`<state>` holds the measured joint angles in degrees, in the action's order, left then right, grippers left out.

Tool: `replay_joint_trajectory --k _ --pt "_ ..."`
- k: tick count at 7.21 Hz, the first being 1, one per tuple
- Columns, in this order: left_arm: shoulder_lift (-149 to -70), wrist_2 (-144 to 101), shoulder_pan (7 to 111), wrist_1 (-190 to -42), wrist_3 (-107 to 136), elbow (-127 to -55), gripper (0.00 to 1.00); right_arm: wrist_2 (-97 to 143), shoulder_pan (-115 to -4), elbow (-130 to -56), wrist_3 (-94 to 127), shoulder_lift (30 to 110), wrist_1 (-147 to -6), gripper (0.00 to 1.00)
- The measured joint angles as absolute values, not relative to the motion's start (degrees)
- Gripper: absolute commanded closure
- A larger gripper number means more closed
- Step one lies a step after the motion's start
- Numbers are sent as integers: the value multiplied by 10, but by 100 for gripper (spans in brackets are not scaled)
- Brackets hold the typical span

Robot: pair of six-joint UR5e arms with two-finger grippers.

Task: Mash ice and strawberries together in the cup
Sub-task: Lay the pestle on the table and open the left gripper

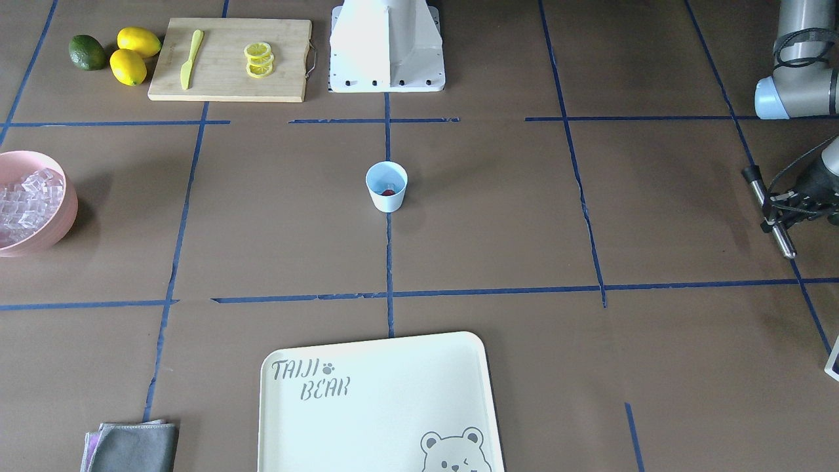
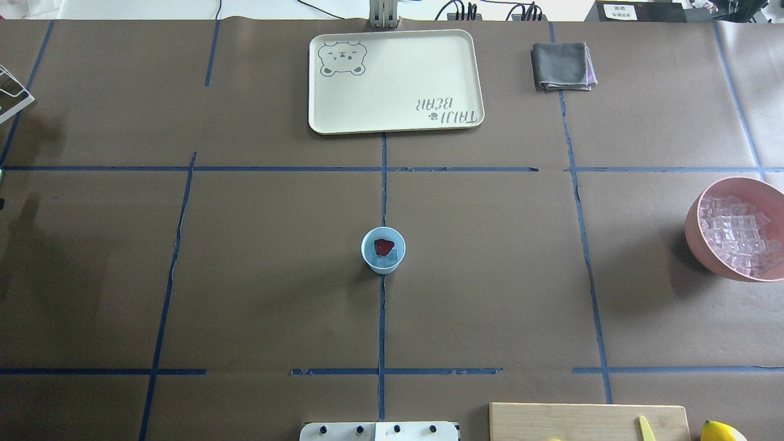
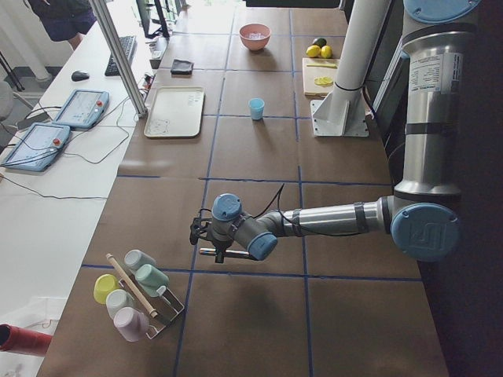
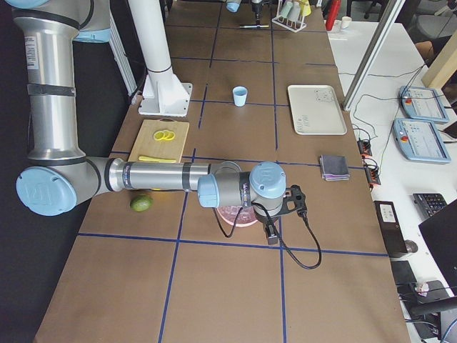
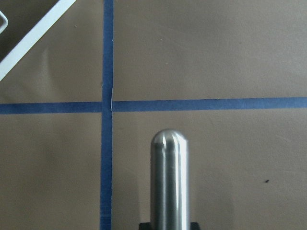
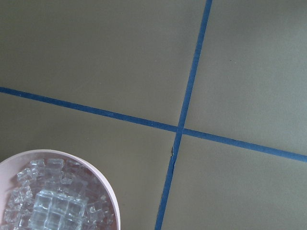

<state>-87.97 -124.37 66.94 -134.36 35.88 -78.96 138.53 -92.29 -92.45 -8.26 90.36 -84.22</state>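
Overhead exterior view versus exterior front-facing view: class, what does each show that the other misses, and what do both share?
Only the overhead: cables beyond the table.
Only the front-facing: the left hand shut on a metal rod, and a green lime.
Both: the blue cup holding the strawberry, the pink bowl of ice, the bear tray, the grey cloth and the cutting board.

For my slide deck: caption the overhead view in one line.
Blue cup holding a strawberry and ice at mid-table, cream tray beyond it, pink bowl of ice cubes at the right edge.
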Motion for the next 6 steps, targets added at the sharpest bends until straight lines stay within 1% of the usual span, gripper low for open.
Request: replay_joint_trajectory --k 6 --pt "-874 -1236 664 -1347 337 -794 0 1385 -923 -925 -83 904 -841 1"
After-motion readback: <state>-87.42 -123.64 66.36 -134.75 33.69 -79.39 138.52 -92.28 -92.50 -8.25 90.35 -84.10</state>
